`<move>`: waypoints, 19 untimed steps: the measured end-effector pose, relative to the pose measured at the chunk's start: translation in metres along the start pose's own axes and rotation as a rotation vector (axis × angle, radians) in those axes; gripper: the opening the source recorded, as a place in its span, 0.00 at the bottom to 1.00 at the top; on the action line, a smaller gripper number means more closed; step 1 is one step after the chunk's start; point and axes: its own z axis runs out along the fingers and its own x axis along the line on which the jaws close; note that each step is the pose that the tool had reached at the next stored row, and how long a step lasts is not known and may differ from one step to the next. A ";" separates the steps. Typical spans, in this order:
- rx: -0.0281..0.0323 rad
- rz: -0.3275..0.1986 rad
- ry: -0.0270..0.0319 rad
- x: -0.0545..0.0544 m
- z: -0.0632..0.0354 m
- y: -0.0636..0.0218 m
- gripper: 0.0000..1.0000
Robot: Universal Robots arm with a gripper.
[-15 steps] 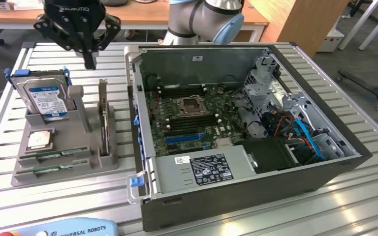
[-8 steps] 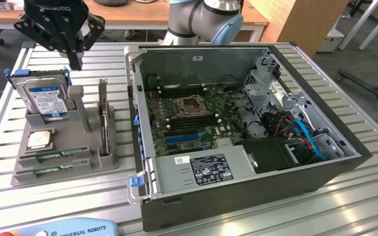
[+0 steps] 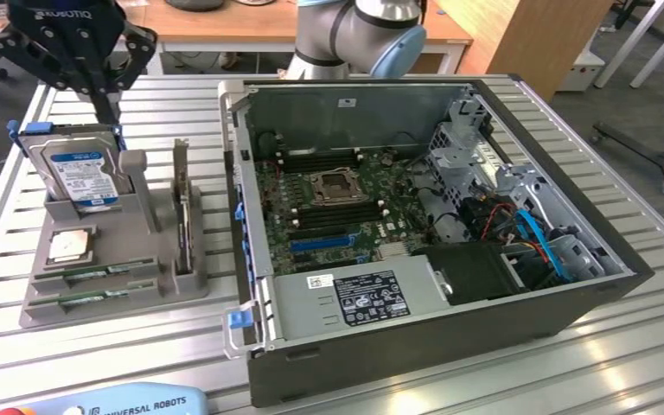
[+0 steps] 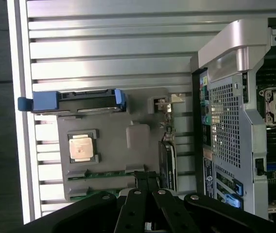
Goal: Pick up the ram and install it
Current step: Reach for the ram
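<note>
Looks like fingers [image 3: 104, 102] pressed together, pinching nothing, hanging well above the grey holder [image 3: 107, 313]. Ram [image 3: 92, 275] standing on its long edge in a slot down below the tips, not touching, long axis stretching sideways away from them.

Slatted aluminium table [image 3: 609, 346], a grey parts holder [image 3: 136, 309] is set on it toward the exterior view's left, an open computer case [image 3: 424, 346] is placed just beside it on the right; a pendant [image 3: 113, 405] marked Universal Robots is seen at the near edge
</note>
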 end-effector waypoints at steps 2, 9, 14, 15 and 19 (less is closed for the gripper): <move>0.0000 0.000 0.0000 0.006 -0.0001 -0.0005 0.10; 0.0000 0.000 -0.0001 0.025 -0.0003 -0.0019 0.10; 0.0001 0.000 0.0001 0.037 -0.0004 -0.0028 0.10; 0.0000 0.000 -0.0001 0.039 -0.0004 -0.0029 0.10; 0.0001 0.000 -0.0001 0.041 -0.0005 -0.0031 0.10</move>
